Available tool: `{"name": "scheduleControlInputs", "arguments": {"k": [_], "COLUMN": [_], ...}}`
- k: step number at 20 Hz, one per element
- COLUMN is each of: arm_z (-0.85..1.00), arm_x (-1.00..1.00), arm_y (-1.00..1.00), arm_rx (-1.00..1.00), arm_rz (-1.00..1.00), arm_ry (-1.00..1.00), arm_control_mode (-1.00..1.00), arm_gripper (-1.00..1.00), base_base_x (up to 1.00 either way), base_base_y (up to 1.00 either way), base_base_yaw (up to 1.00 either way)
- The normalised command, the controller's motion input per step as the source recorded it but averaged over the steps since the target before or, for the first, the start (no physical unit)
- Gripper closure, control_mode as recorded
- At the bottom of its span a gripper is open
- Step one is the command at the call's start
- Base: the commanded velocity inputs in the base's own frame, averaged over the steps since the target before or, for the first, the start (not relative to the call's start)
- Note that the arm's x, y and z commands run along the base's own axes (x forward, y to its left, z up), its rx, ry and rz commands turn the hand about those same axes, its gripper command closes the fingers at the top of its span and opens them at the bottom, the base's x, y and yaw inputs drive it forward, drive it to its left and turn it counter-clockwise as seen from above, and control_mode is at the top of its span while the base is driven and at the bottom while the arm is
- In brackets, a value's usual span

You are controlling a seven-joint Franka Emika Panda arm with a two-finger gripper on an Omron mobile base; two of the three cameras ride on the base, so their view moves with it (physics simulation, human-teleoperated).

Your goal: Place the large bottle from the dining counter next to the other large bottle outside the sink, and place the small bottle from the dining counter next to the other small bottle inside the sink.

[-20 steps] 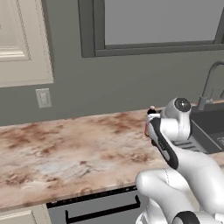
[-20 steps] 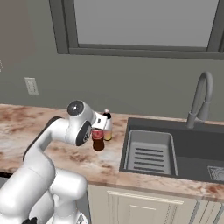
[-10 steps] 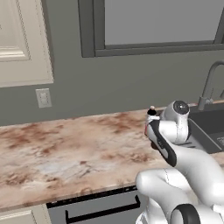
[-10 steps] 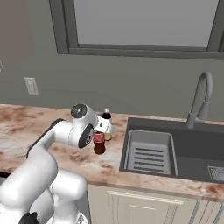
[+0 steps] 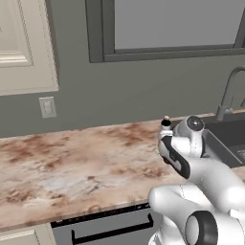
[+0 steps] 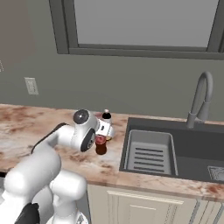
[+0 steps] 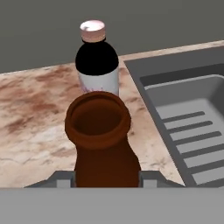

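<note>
The brown narrow-necked glass bottle [image 7: 101,144] stood low in the centre of the hand view, its open mouth facing the camera, with the hand [image 7: 105,178] pinching its body from both sides. In the right base view it hung at or just above the marbled beige bench [image 6: 26,127], left of the dark grey sink [image 6: 192,151]; whether its base touched the stone could not be told. Just behind it stood the pinkish white-capped bottle [image 7: 97,61]. Glass of this kind was probably rigid, smooth, fairly heavy and breakable, so a firm hold on the wide body suited it better than the neck. The fingertips were cut off at the frame's bottom, and the bottle's label and base were hidden.
</note>
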Motion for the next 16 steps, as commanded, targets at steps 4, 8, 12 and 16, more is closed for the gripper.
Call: {"name": "scheduleControlInputs", "arguments": {"k": [4,8,12,16], "arm_z": [-0.25,-0.26,-0.31,-0.44], "arm_x": [0.25,0.18,-0.24,-0.20], "arm_y": [0.00,0.00,0.02,0.03], "arm_rx": [-0.01,0.00,0.00,0.00], "arm_rz": [-0.01,-0.01,0.00,0.00], "arm_ry": [-0.01,-0.01,-0.02,0.00], "arm_control_mode": [-1.00,-1.00,-1.00,-1.00], "arm_gripper": [1.00,1.00,1.00,1.00], "base_base_x": [0.00,0.00,0.00,0.00], "base_base_y": [0.00,0.00,0.00,0.00], "base_base_yaw": [0.00,0.00,0.00,0.00]}}
